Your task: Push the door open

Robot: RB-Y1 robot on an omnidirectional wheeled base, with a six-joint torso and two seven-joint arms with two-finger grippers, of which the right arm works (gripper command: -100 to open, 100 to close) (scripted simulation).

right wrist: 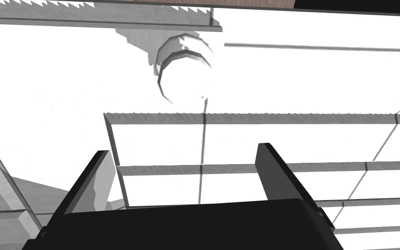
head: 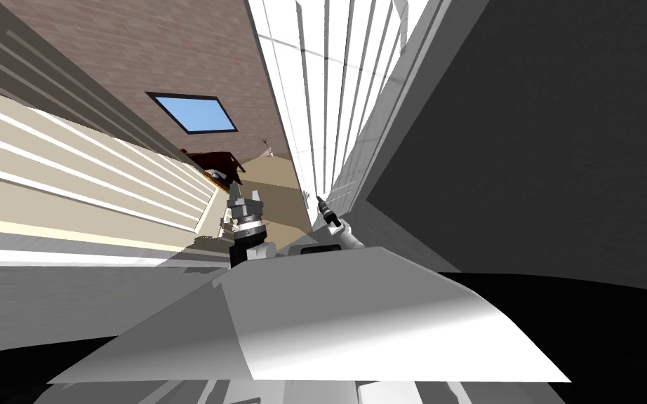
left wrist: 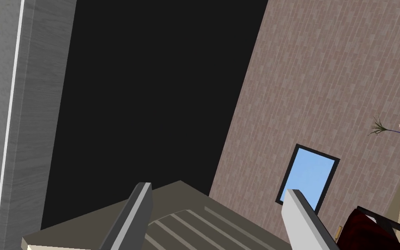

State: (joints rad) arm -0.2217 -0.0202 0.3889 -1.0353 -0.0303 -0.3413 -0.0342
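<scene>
Close to you, your right end effector (right wrist: 182,152) is up against the white door with flat panels (right wrist: 303,139). Its two thin fingers are wide apart and hold nothing. You cannot tell if the fingers touch the door yet, but they are very near it.

Your left end effector (left wrist: 218,189) is at about 9 o'clock from the right one in the head view. Its fingers are also apart and empty. It points at the room, not at the door.

The white door runs off at 12 o'clock from the right end effector. The round white door knob (right wrist: 185,71) sits just ahead of the fingers, at about 12 o'clock from them.

At 3 o'clock there is a plain dark grey wall (head: 561,140). At 9 o'clock there is a pale tan panel with long slats (head: 69,175).

Farther off, between the tan panel and the door, you can see a brown wall (head: 175,49), a blue pane in a black frame (head: 192,112) and a dark red chair (head: 218,163).

So the reach looks done. The door seems to be part way open, but how far is hard to say. The main push looks like the part you have left to do.
</scene>
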